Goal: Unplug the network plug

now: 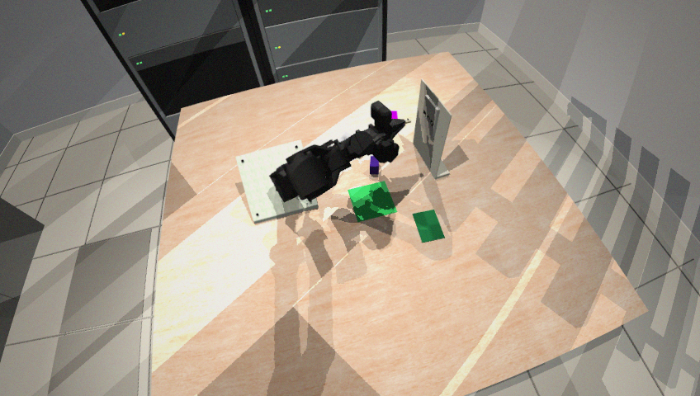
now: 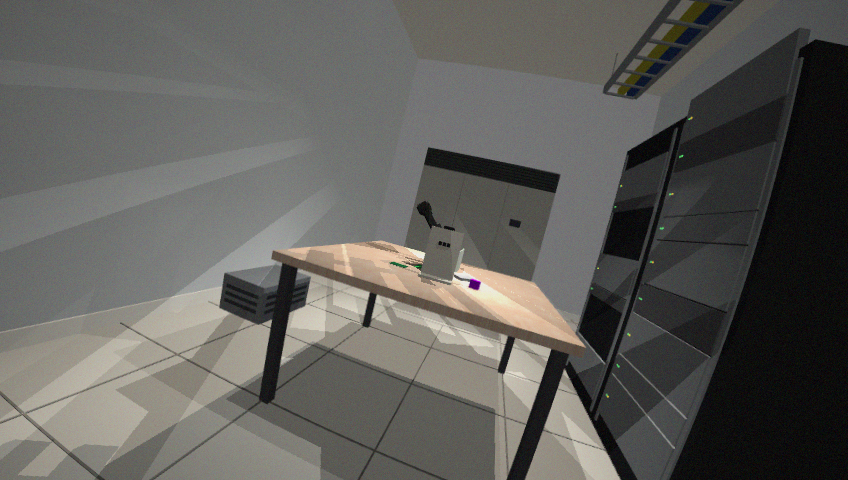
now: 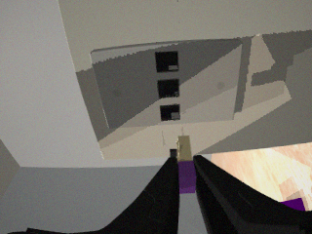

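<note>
My gripper (image 1: 406, 121) (image 3: 185, 164) is shut on the plug (image 3: 187, 176), which has a purple body and a pale yellowish front end. The plug is clear of the upright panel (image 1: 446, 128) (image 2: 441, 261) (image 3: 122, 24), with its front end pointing toward it. The panel's three dark socket openings (image 3: 169, 89) show above the plug in the wrist view. Two flat green patches lie on the table: a larger bright one (image 1: 363, 195) and a smaller dark one (image 1: 428, 226); I cannot tell which is the marked square. In the exterior view the panel hides the gripper.
A dark purple block (image 1: 374, 165) stands beside the larger green patch, below the arm. A magenta-purple block (image 1: 394, 115) (image 2: 474, 284) (image 3: 294, 204) is on the other side of the arm. The arm's pale base plate (image 1: 255, 195) is at the left. Server racks (image 1: 196, 63) stand behind the table.
</note>
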{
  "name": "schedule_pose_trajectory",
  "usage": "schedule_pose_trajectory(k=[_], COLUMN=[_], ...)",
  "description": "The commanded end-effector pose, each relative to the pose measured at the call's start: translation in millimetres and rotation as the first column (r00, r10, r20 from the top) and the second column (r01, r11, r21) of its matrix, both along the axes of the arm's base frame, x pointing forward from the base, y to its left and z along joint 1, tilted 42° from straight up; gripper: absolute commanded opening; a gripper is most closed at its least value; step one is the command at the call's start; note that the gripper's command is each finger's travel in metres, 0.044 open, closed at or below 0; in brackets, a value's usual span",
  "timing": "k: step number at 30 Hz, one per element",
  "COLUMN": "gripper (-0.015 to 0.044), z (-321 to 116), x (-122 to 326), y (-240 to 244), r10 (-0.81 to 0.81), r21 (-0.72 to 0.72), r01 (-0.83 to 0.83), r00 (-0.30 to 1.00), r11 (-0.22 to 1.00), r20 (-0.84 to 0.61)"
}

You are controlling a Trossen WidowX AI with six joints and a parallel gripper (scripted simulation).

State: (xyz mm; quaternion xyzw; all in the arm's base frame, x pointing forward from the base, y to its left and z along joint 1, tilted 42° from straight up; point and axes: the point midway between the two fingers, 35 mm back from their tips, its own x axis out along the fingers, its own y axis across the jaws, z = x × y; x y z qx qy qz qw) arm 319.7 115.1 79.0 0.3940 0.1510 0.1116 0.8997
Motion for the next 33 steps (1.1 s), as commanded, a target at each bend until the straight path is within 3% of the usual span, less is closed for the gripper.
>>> schedule_pose_trajectory(k=[1,33], gripper=[0.0,0.0], z=[1,39], x=[-3,-18], y=[0,23], r10=[-0.004,-0.003], r21=[0.004,0.004], r01=[0.004,0.003], r00=[1.0,1.0], r11=[1.0,1.0], r20=[0.004,0.002])
